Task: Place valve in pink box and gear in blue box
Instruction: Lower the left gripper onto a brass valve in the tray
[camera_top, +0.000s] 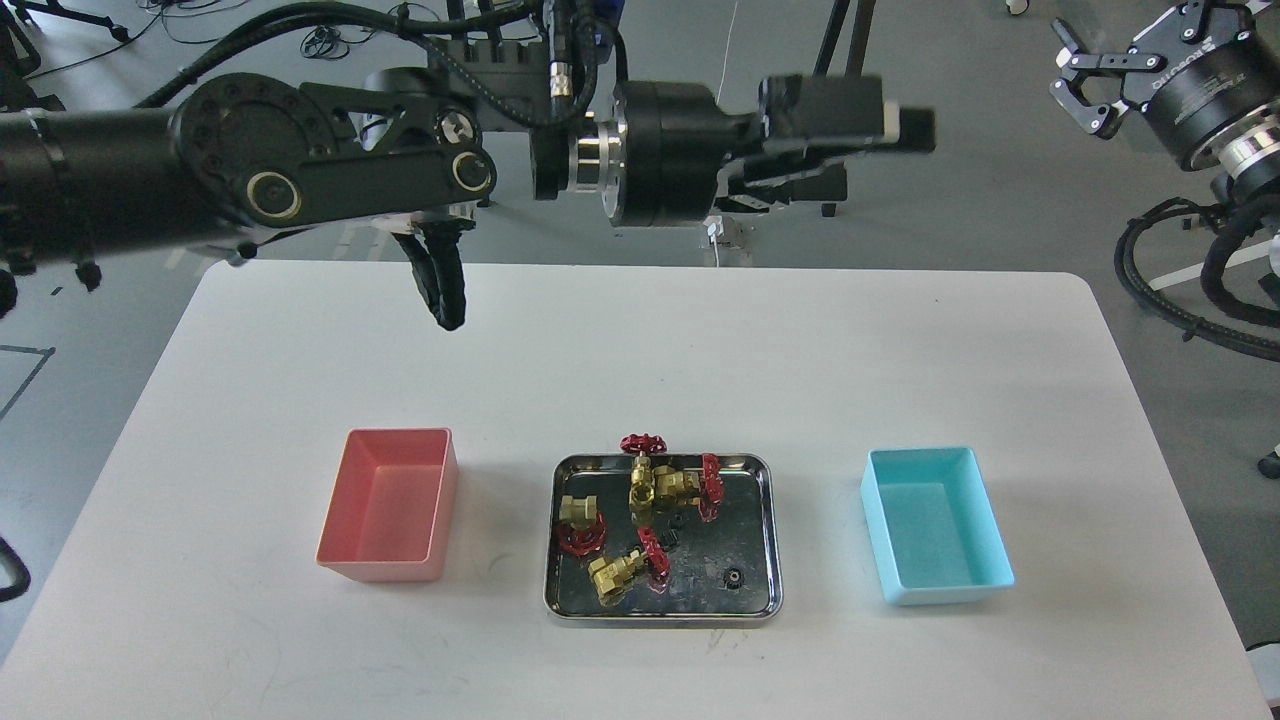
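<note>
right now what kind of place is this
Likely a robotics lab or test workshop: a white table on a grey floor, loose cables beside it, and stand legs behind.

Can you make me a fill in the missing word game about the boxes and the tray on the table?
1. The steel tray sits between the pink box and the ___ box.
2. The valves have handwheels colored ___.
3. Both boxes have ___ inside them.
4. The tiny black gear lies in the ___.

Missing words: blue; red; nothing; tray
</note>
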